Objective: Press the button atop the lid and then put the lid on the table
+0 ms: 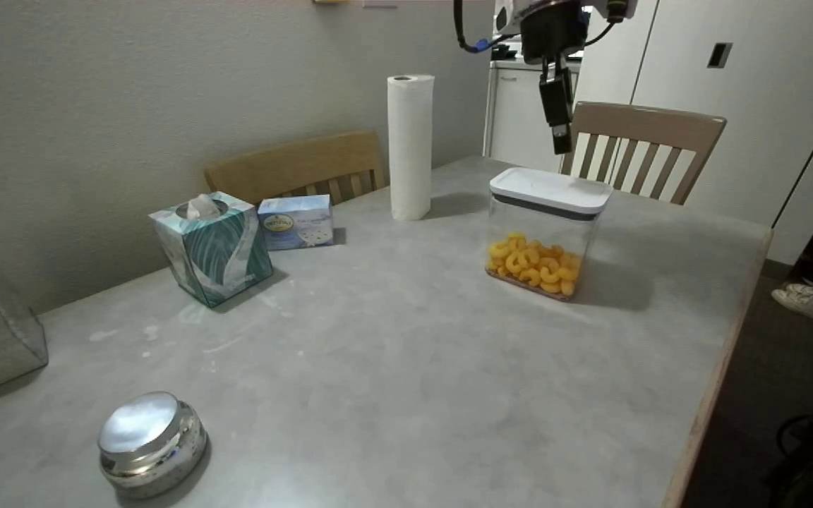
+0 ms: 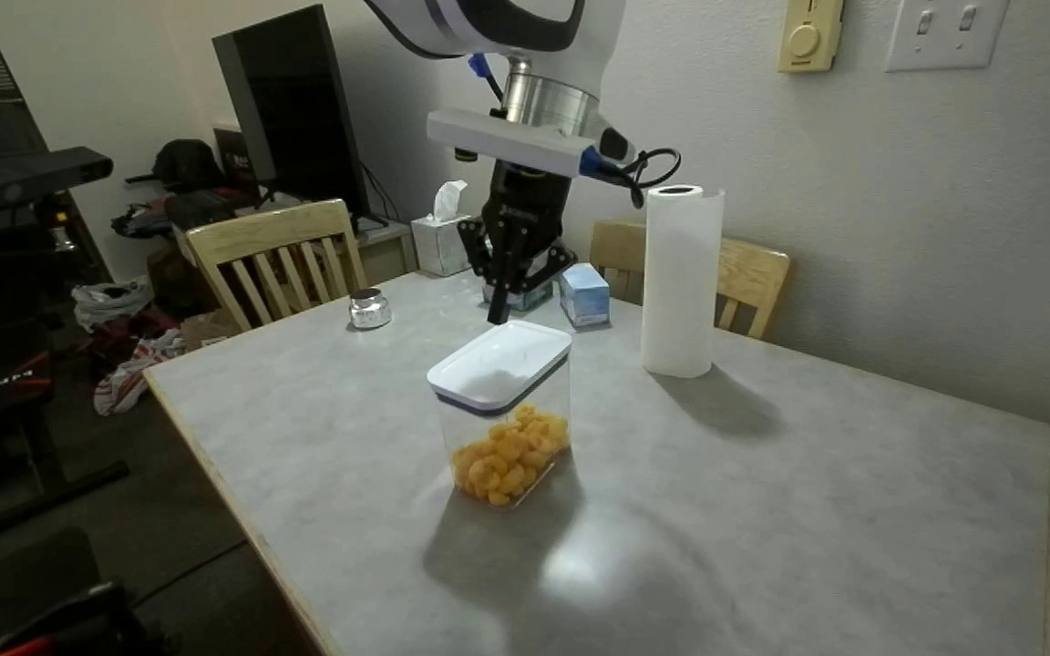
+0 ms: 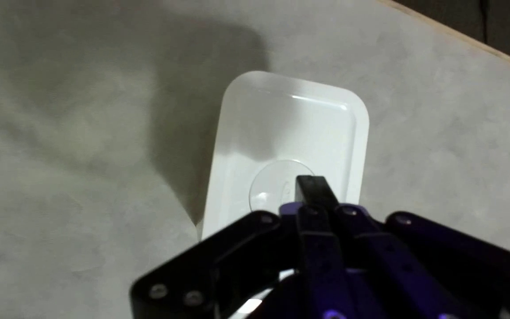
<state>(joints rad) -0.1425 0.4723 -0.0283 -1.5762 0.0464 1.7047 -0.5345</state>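
Claw (image 2: 499, 311), pressed together, is positioned above the seated lid (image 2: 502, 363). Button (image 3: 272, 184) is judged unpressed, press awaited.

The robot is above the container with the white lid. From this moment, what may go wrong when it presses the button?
Off-centre press: in the wrist view the shut fingers appear toward one side of the button, so they might miss its middle.
Tipping: the clear container stands on the table with nothing seen bracing it, so an uneven push could shift it.
Spilling: if it fell, the lid might loosen and the yellow pieces scatter.
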